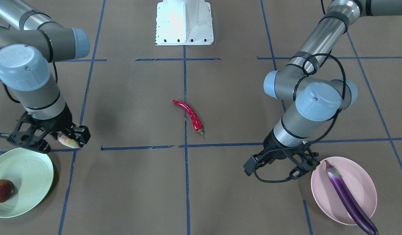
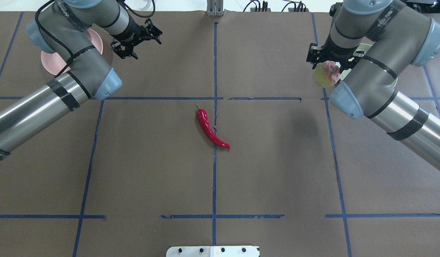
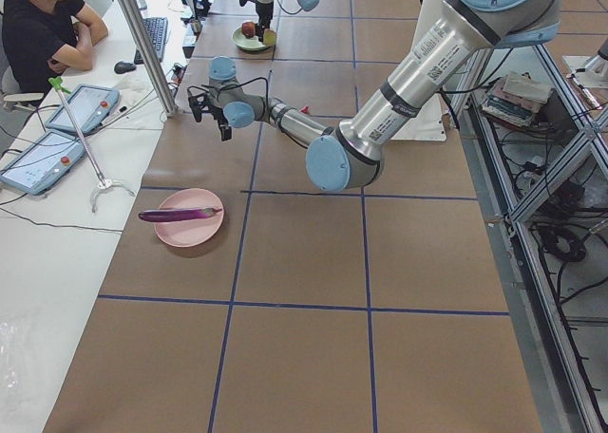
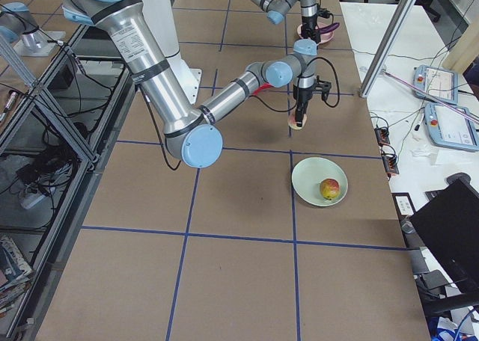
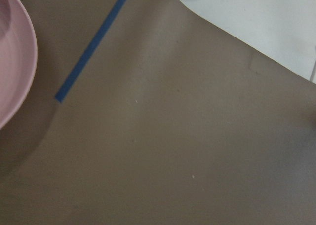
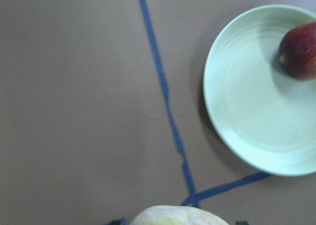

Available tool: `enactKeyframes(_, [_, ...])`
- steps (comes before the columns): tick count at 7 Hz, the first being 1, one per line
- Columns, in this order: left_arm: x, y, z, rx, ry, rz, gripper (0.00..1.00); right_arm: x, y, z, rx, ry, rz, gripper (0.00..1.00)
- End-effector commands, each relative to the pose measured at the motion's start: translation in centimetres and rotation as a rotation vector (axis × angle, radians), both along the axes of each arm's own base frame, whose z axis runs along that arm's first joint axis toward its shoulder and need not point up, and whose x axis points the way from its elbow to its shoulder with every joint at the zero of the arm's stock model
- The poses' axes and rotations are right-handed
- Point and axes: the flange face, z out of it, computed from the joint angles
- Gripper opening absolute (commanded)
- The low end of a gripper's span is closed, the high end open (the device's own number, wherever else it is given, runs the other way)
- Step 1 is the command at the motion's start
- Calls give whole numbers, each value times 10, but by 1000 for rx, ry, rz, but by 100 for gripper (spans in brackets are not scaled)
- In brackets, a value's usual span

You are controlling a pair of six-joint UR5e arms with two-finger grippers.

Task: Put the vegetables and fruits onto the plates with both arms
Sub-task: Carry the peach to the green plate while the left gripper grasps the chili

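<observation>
My right gripper (image 1: 64, 141) is shut on the pale cream-pink peach (image 1: 67, 140) and holds it above the table, just off the rim of the pale green plate (image 1: 28, 176). The red-and-green apple (image 1: 1, 190) lies on that plate; the right wrist view shows the plate (image 6: 247, 111), the apple (image 6: 299, 51) and the peach's top (image 6: 173, 216). My left gripper (image 2: 156, 36) is open and empty beside the pale pink plate (image 1: 364, 186), where the purple eggplant (image 1: 347, 199) lies and overhangs the rim. The red chili (image 1: 191, 116) lies on the table's middle, apart from both grippers.
The white base block (image 1: 184, 23) stands at the robot's side of the table. Blue tape lines cross the brown surface. In the exterior left view a seated person (image 3: 38, 25) and tablets (image 3: 38, 158) are on a white side table beyond the plates' edge.
</observation>
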Motion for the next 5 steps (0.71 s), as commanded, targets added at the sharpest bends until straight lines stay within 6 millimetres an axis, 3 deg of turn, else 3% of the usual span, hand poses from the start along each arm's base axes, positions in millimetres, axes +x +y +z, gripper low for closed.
enactKeyframes(1, [40,44,-33,-34,66,27,100,45,-59,92,31,37,-10,0])
enactKeyframes(2, [43,51,-43,-29,82,31,100,40,-72,132,38,35,-8,0])
enactKeyframes(4, [78,80,-52,-95,27,65,100,42,-72,155,21,57,-13,3])
enactKeyframes(5, [96,103,-57,-114,-16,80,100,42,-72,156,30,59,-27,93])
